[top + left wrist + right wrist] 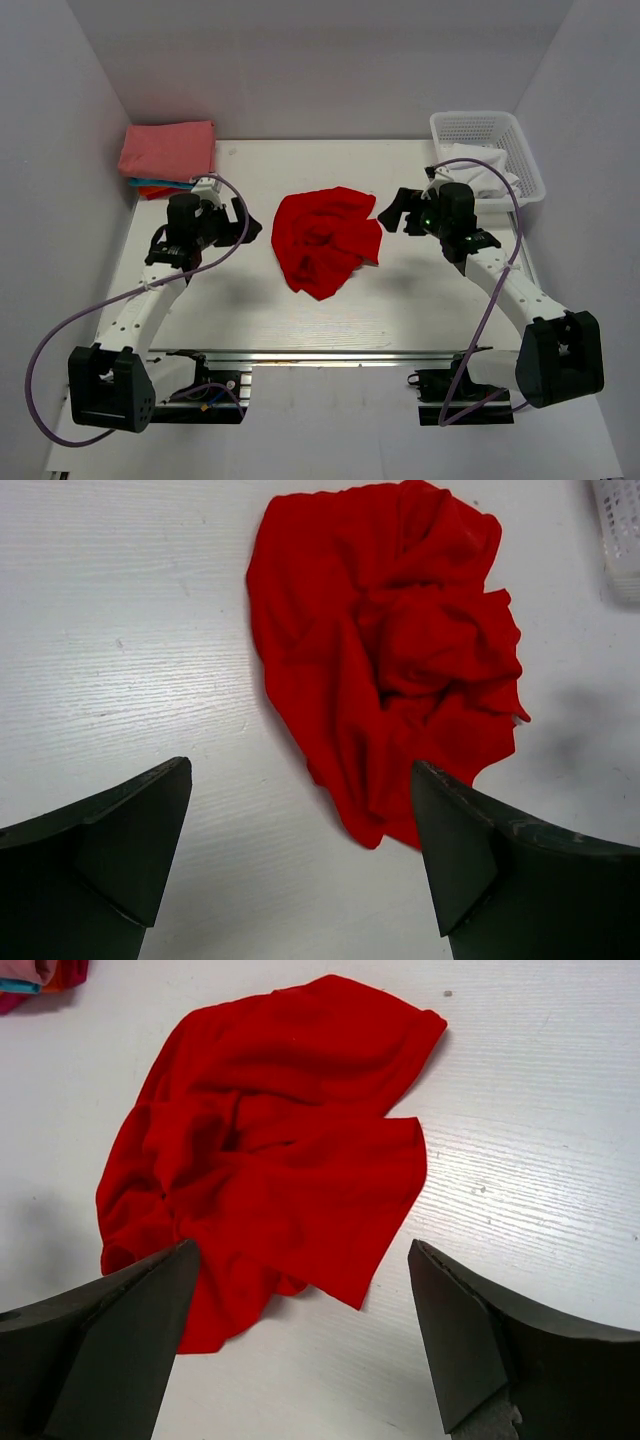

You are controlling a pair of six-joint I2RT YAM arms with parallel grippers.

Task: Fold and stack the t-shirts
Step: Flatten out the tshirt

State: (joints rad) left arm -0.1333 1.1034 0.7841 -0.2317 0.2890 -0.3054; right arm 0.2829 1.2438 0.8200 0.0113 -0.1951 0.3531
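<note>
The left end effector (300, 780) is seen with its two fingers spread wide apart. Nothing is held between them and nothing is touched, and it is held above the worktop (120, 630). The right end effector (303, 1250) is likewise spread wide and empty.

The red t-shirt (325, 240) lies crumpled in a heap on the worktop between the two end effectors. In each wrist view it is found ahead of the fingers, with its near edge appearing between the fingertips.

Beyond the left end effector and to its left, a folded stack of t-shirts (168, 150) is set. Pink is on top, with teal and orange-red edges beneath. Just beyond the right end effector, a white basket (470, 118) holding white cloth (480, 170) is seen.
</note>
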